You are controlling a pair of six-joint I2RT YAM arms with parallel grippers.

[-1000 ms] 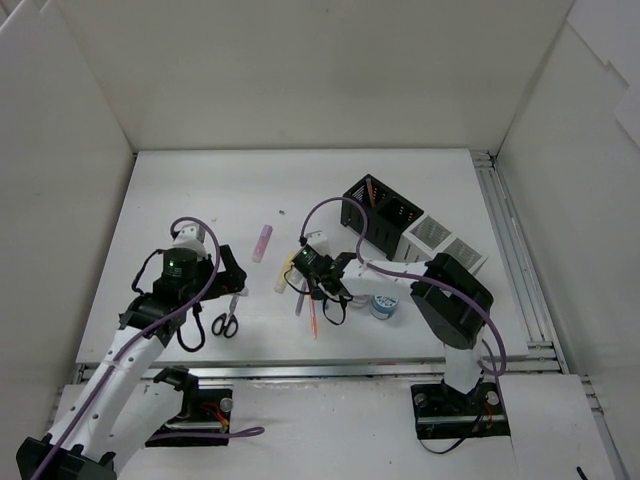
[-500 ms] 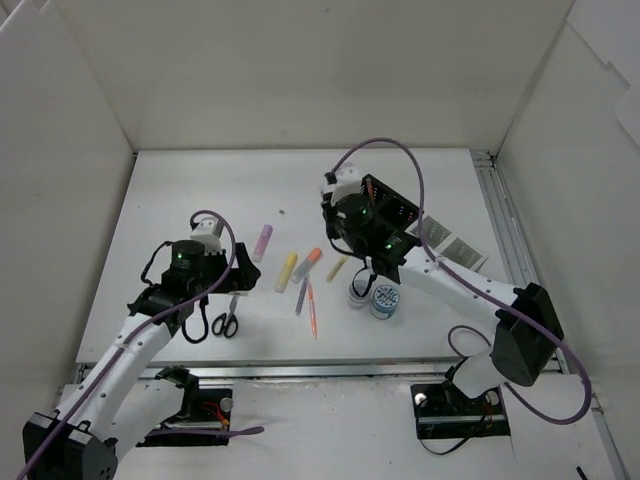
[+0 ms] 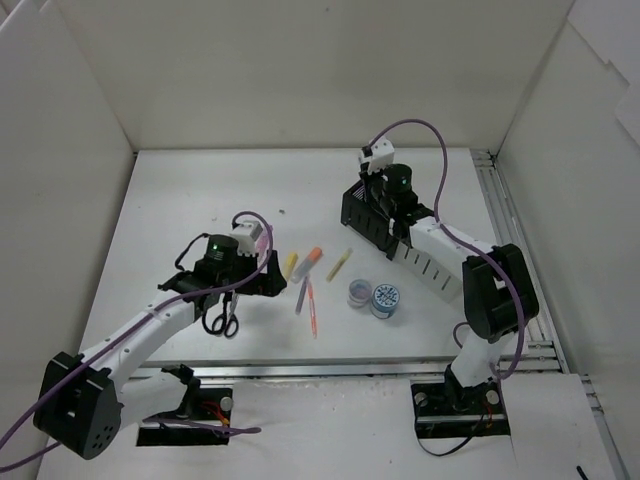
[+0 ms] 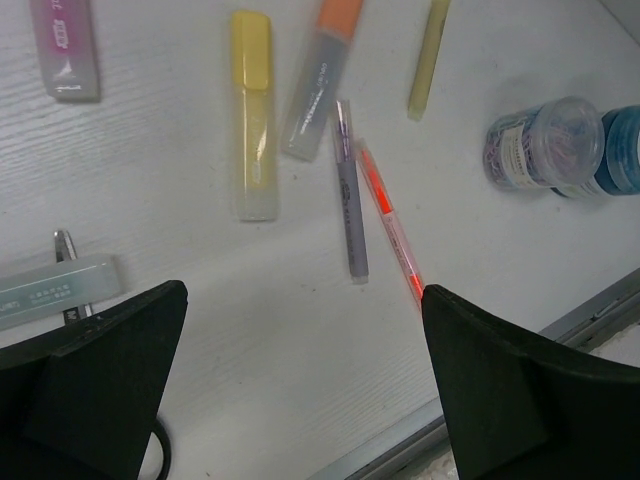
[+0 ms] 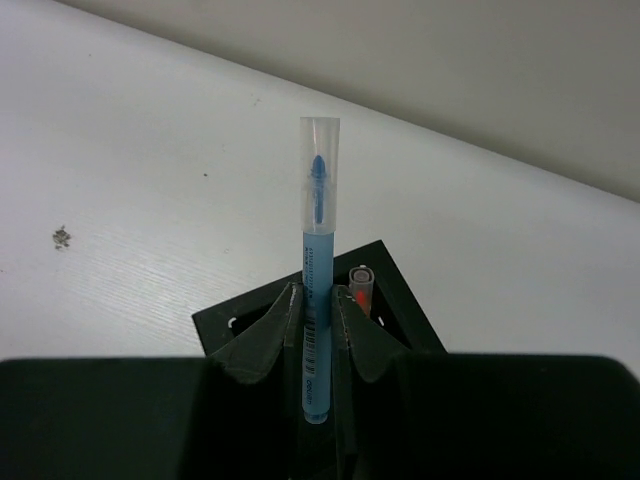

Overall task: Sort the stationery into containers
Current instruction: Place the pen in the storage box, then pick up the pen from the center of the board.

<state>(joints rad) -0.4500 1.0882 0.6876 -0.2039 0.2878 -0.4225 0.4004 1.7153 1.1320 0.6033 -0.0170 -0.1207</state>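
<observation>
Over the black organizer, at 1 o'clock from the centre of the worktop, the right tool was clenched on a blue pen. The pen ran in line with the fingers, clear cap leading. An orange-tipped pen stood in the organizer just past it. The white organizer sat just beside the black one, at its 4 o'clock.

The left tool was fully released, nothing between its fingers, hovering over loose stationery near worktop centre. In its wrist view:
- yellow highlighter at 11 o'clock
- orange-capped highlighter at 12
- grey-purple pen and red-orange pen at 1
- pale yellow pen beyond them
- clear tub and blue tub at 2
- pink highlighter at 10

The scissors lay at the tool's 7 o'clock in the top view.
</observation>
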